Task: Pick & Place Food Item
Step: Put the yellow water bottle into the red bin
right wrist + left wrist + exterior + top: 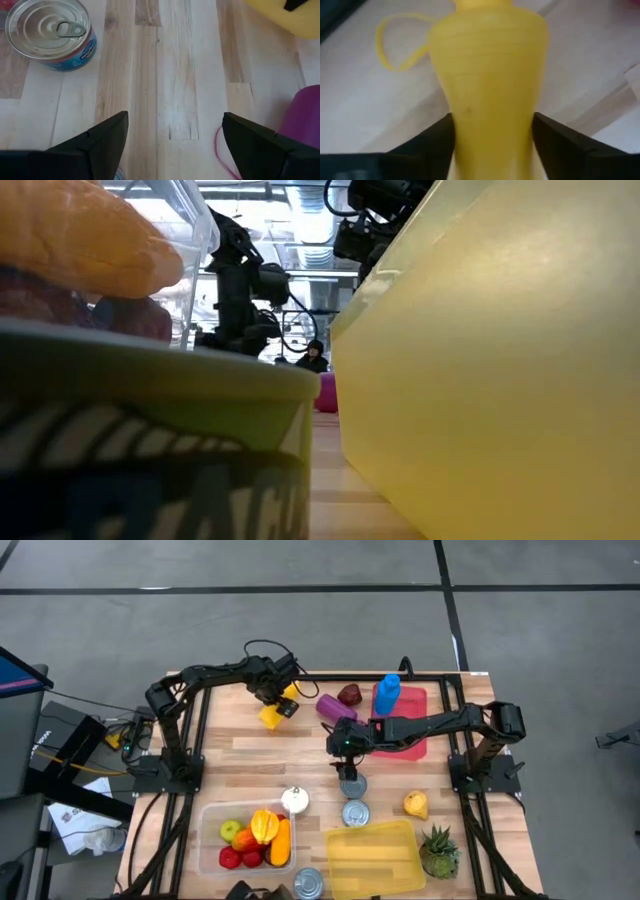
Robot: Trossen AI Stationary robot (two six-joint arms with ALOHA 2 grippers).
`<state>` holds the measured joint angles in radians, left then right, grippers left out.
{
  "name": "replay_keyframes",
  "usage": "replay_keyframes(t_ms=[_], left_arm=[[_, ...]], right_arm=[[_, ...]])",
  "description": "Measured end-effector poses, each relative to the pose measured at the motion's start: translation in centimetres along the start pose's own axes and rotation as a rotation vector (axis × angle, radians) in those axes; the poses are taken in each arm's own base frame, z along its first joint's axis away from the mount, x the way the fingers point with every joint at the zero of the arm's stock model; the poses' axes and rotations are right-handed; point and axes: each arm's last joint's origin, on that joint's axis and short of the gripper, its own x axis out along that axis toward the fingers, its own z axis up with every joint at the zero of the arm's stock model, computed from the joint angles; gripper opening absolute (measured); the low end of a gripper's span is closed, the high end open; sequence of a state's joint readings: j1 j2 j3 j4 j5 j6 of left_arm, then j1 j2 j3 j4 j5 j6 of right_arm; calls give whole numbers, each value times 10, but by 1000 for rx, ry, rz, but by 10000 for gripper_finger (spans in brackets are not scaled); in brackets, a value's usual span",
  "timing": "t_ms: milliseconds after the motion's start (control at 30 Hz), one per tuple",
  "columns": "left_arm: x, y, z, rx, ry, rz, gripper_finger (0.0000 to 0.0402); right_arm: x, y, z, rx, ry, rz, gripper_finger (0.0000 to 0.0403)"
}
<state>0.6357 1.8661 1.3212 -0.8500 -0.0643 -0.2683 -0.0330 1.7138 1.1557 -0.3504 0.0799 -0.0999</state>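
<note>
so the yellow bottle (490,85) is lying on the bench toward the far edge, left of the middle, and the left gripper (283,700) is right on it. in the left wrist view its two dark fingers (435,137) sit against either side of the bottle's body, so it looks clamped on it (the bottle fills most of that view). a thin yellow loop (395,42) trails off the bottle onto the wood.

just to the right of that there's a purple bottle (332,707) lying on the bench, then a dark red fruit (349,694) and a blue bottle (386,694) on a pink tray (416,700) near the far right corner.

the right gripper (345,740) hangs over the middle of the bench with its fingers (102,137) spread apart and nothing between them, just bare planks. a tin can (50,32) with a pull tab shows past it in the right wrist view.

closer to the near edge: a clear tub (208,840) full of fruit by the near left, a white item (295,801) just beside its far right corner, another can (356,813), a yellow container (372,860), a yellow pear-ish fruit (416,804) and a little pineapple (438,852) at the near right corner.

low view is mostly blocked by a can and the yellow container, with a person (314,357) far off in the room behind.
</note>
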Motion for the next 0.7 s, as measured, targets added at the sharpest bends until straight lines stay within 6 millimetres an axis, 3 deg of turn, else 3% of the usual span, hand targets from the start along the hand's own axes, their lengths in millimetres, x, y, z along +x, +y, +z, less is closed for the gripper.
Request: replay_keyframes(t_ms=[100,233,400,533,700], left_arm=[[-4,1,-1,8,1,2,194],[-15,2,-5,33,-7,8,174],[-49,8,-16,50,-82,4,171],[-83,15,-35,55,-219,-23,170],[-118,23,-71,80,-527,-102,170]], right_arm=[[0,0,0,9,-2,0,310],[0,0,1,23,-6,-1,310],[0,4,6,18,-59,2,310],[-3,15,21,-30,-209,10,310],[-8,35,36,-105,-539,9,310]])
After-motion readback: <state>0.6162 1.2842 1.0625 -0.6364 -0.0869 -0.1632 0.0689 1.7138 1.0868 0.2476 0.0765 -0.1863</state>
